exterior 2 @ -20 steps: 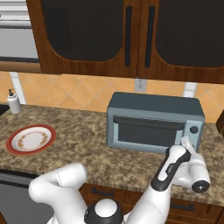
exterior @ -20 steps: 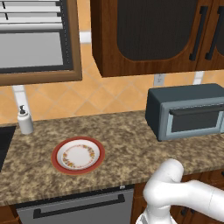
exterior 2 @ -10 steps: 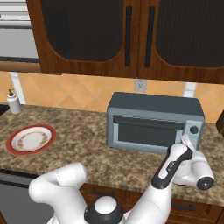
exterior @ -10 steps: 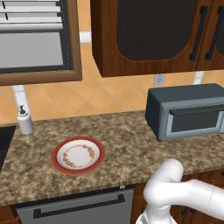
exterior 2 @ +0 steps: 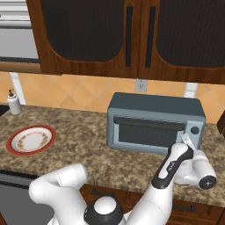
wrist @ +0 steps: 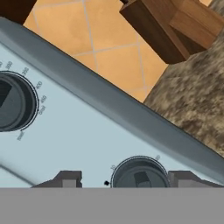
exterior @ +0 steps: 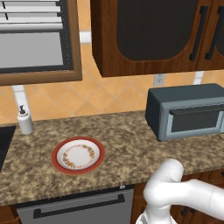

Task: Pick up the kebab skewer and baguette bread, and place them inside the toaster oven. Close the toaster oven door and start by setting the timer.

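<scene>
In the left base view, the toaster oven [exterior: 186, 110] stands on the speckled granite counter [exterior: 118, 144] at the right, against the tiled wall, its long side running along the wall and its front facing out toward the room. The toaster oven door [exterior: 192, 120] is shut upright, with its dark bar handle across the top. A red-rimmed plate [exterior: 78, 155] lies flat on the counter well to the left of the oven, and a soap bottle [exterior: 25, 120] stands near the wall farther left.

In the right base view, the oven sits mid-counter with its door closed, and a round knob [exterior 2: 194, 130] shows on the panel at the door's right. The arm reaches to the oven's lower right corner, the hand right up against that panel.

In the hand view, the gripper [wrist: 124, 180] points straight at the pale control panel. Its two dark fingertips [wrist: 68, 178] stand apart, one on each side of the lower dial [wrist: 140, 175], spread and not clamped on it. A second dial [wrist: 15, 102] sits toward the left edge.
</scene>
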### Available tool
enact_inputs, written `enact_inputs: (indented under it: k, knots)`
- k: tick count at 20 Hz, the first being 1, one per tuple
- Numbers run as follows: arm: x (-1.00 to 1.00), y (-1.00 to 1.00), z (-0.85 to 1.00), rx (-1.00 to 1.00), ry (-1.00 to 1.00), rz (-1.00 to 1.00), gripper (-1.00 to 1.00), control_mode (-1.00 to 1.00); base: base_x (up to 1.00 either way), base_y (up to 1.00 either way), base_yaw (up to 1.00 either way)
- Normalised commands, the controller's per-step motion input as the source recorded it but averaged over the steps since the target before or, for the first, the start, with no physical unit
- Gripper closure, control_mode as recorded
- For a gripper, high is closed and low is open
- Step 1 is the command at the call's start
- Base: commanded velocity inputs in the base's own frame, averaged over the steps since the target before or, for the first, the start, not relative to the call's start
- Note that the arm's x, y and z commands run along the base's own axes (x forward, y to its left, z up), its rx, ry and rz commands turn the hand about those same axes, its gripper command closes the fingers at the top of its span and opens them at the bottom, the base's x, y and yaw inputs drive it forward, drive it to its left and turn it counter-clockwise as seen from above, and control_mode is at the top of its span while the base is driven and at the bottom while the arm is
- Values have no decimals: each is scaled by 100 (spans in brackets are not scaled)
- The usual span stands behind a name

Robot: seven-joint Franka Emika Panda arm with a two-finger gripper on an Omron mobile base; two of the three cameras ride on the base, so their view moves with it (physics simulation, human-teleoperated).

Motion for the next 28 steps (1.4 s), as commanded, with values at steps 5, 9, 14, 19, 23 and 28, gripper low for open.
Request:
enact_inputs:
  k: [5,9,14,19,23,28]
  knots:
    - [13,20,0,5,0,-5,100,-100,0,0,0]
    - [0,13,0,8,3,-7,100,-100,0,0,0]
    - [0,7,0,15,1,-5,100,-100,0,0,0]
    - [0,8,-3,21,0,-4,100,-100,0,0,0]
    - [0,13,-6,14,0,-5,100,-100,0,0,0]
    - [1,35,0,2,0,-7,100,-100,0,0,0]
